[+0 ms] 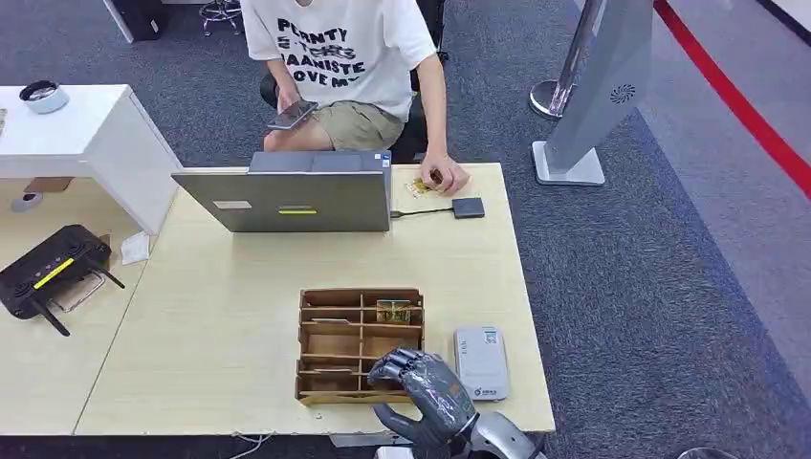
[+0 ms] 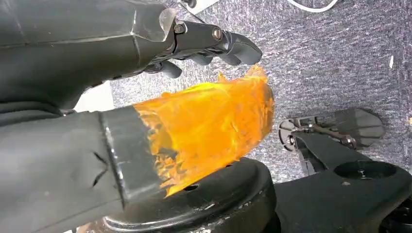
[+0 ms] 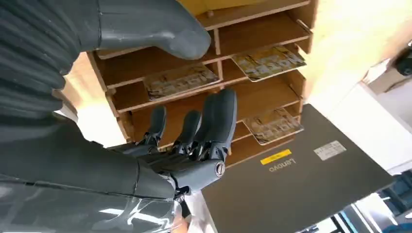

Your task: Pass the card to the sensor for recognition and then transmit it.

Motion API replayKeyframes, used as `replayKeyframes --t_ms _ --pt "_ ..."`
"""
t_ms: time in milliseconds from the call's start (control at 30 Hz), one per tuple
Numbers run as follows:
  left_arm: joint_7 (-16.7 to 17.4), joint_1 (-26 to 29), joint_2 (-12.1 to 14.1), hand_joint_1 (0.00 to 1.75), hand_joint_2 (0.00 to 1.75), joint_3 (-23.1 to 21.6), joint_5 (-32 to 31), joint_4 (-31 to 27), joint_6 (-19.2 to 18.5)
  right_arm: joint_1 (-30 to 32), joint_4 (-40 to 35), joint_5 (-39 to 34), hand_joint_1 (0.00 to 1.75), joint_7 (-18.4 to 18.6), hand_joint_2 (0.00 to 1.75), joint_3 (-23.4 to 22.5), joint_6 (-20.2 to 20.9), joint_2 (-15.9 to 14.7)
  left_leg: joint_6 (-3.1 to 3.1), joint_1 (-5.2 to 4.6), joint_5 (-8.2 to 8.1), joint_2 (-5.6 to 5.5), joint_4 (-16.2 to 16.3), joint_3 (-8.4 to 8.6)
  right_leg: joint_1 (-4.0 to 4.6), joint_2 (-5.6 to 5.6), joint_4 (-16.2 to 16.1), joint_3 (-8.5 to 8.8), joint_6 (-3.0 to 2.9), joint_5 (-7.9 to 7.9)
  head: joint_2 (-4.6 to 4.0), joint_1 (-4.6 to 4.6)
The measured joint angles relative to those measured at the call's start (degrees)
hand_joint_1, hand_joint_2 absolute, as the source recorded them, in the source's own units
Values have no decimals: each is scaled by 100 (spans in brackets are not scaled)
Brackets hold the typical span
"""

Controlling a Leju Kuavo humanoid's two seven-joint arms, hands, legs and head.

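Observation:
A wooden compartment organizer [image 1: 359, 344] stands at the table's near middle, with a patterned card [image 1: 393, 311] in its far right slot. In the right wrist view, patterned cards [image 3: 177, 80] lie in three of its slots. My right hand [image 1: 426, 387] hovers over the organizer's near right corner, fingers [image 3: 214, 121] stretched toward the slots, thumb apart, holding nothing. A grey card sensor [image 1: 480, 361] lies flat just right of the organizer. My left hand [image 2: 194, 43] hangs over the carpet, holding nothing, its thumb wrapped in orange tape.
A grey laptop [image 1: 296, 196] stands open at the far side, its back toward me. A person sits behind it, one hand on a card [image 1: 421, 185] beside a small dark device [image 1: 469, 207]. A black router [image 1: 48, 268] lies on the left table.

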Motion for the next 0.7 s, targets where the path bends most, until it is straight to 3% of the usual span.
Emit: replayKeyframes --t_ms 233,700 --pt "13 -4 -2 0 0 0 -70 0 0 -247 287 138 73 72 175 133 -177 147 0 1 1 1 0 3 1 0 1 0 0 0 0 0" --pt "24 -4 -9 0 0 0 -101 0 -11 -474 658 221 72 238 175 238 -345 367 0 0 0 0 0 1 0 0 1 0 0 0 0 0"
